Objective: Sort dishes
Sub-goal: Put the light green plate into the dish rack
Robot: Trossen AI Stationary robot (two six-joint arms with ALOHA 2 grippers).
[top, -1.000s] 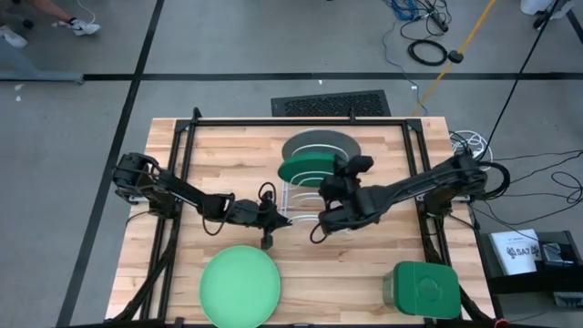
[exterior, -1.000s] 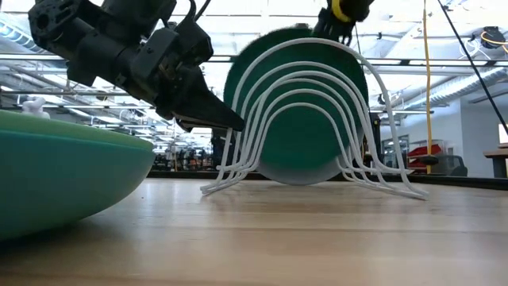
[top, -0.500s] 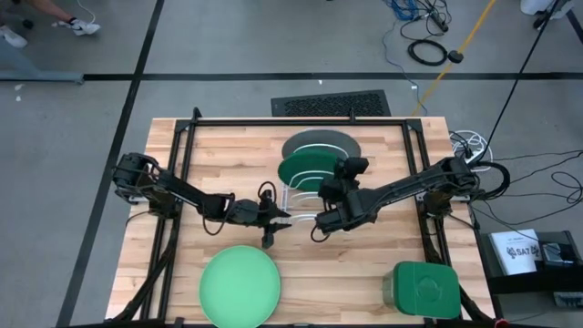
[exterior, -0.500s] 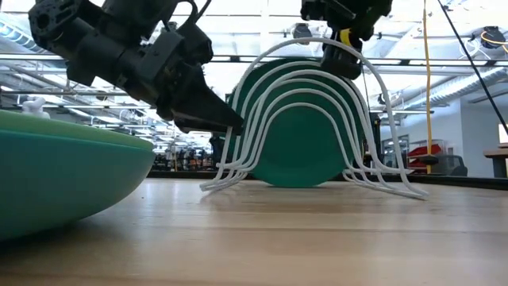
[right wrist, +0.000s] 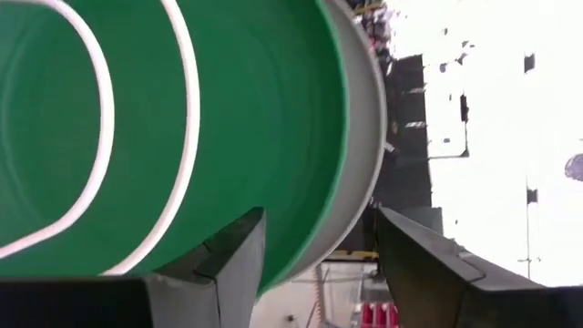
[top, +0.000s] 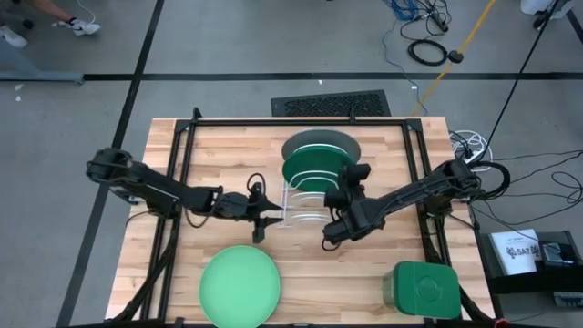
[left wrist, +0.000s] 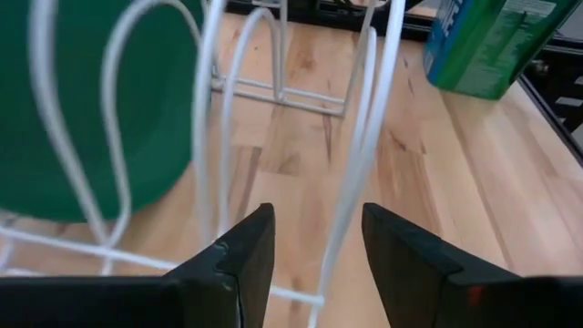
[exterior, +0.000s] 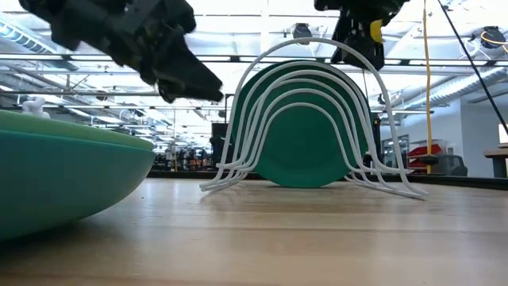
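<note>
A white wire rack [top: 296, 205] stands mid-table. A dark green plate [top: 314, 169] stands on edge between its wires [exterior: 305, 40], with a grey plate [top: 319, 139] on edge just behind it. A light green plate [top: 240, 287] lies flat near the front edge. My right gripper [top: 351, 182] hovers open over the plates. Its fingers stand on either side of the dark green plate's rim [right wrist: 255, 118] and the grey plate's rim [right wrist: 364, 128]. My left gripper [top: 273, 219] is open at the rack's left side, with one wire loop [left wrist: 355, 182] between its fingers.
A green square lidded container [top: 421, 290] sits at the front right corner. Dark frame rails [top: 178, 173] run along both sides of the table. Bare wood lies between the rack and the front edge. The light green plate [exterior: 63, 175] fills the low view's left.
The dark green plate has sunk lower into the rack and now covers the grey plate behind it in the low view. My right gripper has stayed above its rim, shifting slightly toward the table's right. My left gripper has drawn back from the rack toward the table's left edge and risen.
</note>
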